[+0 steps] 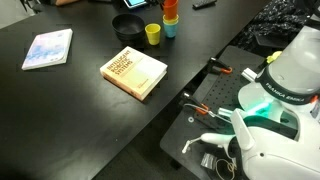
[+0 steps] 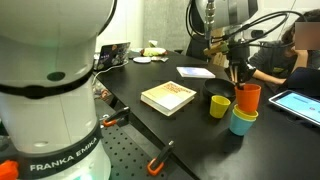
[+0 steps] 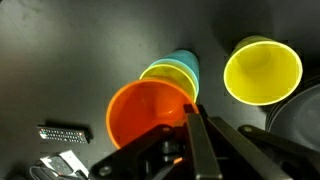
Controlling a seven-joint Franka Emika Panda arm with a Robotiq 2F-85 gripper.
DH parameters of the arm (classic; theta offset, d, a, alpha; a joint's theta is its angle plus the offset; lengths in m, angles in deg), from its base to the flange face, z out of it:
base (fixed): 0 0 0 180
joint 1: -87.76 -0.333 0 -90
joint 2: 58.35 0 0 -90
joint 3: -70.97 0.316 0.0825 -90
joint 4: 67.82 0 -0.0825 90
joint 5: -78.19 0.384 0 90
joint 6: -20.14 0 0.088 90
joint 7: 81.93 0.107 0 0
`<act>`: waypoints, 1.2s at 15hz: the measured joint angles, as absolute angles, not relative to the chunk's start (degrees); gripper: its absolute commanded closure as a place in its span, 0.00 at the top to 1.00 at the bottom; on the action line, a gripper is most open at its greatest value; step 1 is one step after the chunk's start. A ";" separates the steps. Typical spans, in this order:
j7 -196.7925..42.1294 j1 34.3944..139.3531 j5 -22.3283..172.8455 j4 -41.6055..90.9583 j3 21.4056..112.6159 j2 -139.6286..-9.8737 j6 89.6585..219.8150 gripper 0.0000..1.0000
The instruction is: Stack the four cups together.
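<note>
A light blue cup [image 2: 243,124] stands on the black table with a yellow cup [image 3: 168,74] nested in it. An orange cup [image 2: 248,97] sits on top of that stack, slightly tilted; it also shows in the wrist view [image 3: 143,115] and in an exterior view [image 1: 171,12]. My gripper [image 3: 190,118] is above the stack, shut on the orange cup's rim; it also shows in an exterior view [image 2: 236,72]. A second yellow cup [image 1: 152,33] stands alone beside the stack, seen in both exterior views [image 2: 219,105] and the wrist view [image 3: 262,70].
A black bowl [image 1: 128,24] sits next to the lone yellow cup. A tan book [image 1: 134,72] lies mid-table and a pale booklet [image 1: 48,48] farther off. A tablet [image 2: 296,103] lies beyond the cups. Tools [image 1: 215,68] lie near my base.
</note>
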State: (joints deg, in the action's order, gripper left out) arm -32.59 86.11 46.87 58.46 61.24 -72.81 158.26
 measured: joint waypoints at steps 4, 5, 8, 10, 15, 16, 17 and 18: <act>-32.39 86.15 46.87 57.89 60.33 -74.95 159.98 0.34; -32.15 86.15 46.87 57.75 60.15 -75.26 160.18 0.40; -31.47 86.14 46.87 57.39 59.73 -75.56 160.80 0.63; -31.24 86.08 46.87 57.06 59.68 -75.52 161.21 0.78; -34.34 85.73 49.62 58.05 61.87 -75.27 161.36 1.00; -35.46 85.64 50.57 58.61 62.55 -75.28 161.56 1.00; -36.71 85.59 51.74 59.18 63.21 -75.29 161.67 1.00; -38.37 85.57 53.28 59.70 63.87 -75.29 161.95 1.00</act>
State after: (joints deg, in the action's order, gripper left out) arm -38.37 85.57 53.28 59.70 63.87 -75.29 161.95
